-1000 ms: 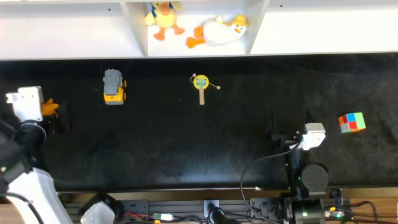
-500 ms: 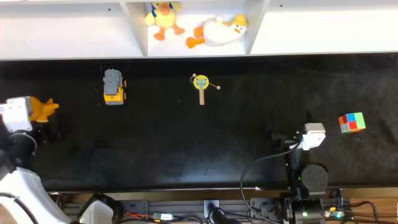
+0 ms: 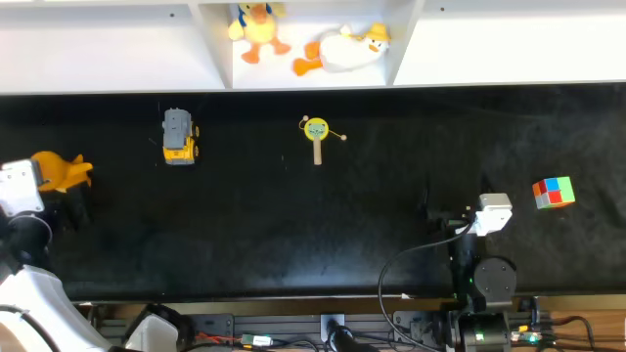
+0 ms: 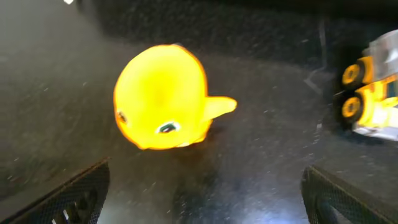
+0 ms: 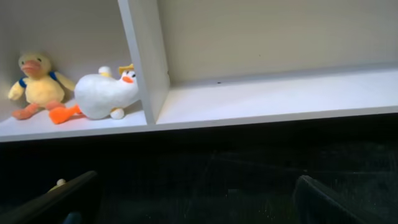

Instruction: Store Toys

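**A:** We've got the left gripper (image 4: 205, 190) hanging well above the black table (image 3: 293, 225), fingers spread wide with nothing between them

**B:** And there's the yellow whale toy (image 4: 163, 98), lying on the table just beyond those fingers, apart from both. In the top view we find it at the far left, mid-height

**A:** The toy truck (image 3: 179, 135) stands up and to the right of it, the rattle drum (image 3: 316, 132) near upper centre, the colour cube (image 3: 553, 192) far right

**B:** The right gripper (image 5: 193, 199) is spread open too, holding nothing, at lower right in the top view. At top centre we see the plush duck (image 3: 257, 27) and the white plush goose (image 3: 342, 49) side by side in the middle compartment of the white shelf (image 3: 117, 59)
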Available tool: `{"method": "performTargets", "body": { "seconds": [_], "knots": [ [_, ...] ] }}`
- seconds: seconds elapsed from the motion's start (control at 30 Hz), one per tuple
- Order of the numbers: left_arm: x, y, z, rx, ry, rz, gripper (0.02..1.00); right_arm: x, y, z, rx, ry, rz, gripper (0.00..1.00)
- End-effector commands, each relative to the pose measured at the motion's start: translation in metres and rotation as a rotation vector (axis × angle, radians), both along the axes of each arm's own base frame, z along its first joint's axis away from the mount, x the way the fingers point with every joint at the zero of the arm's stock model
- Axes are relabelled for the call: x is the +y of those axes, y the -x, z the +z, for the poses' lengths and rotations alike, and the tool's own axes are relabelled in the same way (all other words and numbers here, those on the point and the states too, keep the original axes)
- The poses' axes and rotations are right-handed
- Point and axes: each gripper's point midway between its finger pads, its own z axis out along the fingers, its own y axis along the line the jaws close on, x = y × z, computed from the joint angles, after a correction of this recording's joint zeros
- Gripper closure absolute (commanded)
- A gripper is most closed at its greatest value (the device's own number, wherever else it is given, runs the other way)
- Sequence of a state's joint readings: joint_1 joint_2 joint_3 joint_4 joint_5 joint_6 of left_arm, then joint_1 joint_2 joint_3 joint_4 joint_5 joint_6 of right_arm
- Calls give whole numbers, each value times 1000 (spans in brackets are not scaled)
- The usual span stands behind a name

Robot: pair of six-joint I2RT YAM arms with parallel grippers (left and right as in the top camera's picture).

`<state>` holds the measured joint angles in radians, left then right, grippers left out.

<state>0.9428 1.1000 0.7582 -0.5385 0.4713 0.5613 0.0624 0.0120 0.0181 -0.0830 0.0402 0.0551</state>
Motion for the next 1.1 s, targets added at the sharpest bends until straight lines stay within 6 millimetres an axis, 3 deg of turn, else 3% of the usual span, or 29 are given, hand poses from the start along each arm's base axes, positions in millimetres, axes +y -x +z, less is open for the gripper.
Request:
{"method": "performTargets", "body": {
  "seconds": [0.03, 0.8, 1.1],
  "knots": [
    [17, 5, 7, 33, -78, 40, 20, 2, 0, -3, 0, 3, 10, 5],
    [60, -28, 11, 7, -121, 23, 27, 2, 0, -3, 0, 3, 10, 5],
    [53, -32, -5, 25, -58, -29, 27, 2, 0, -3, 0, 3, 10, 5]
  ]
}}
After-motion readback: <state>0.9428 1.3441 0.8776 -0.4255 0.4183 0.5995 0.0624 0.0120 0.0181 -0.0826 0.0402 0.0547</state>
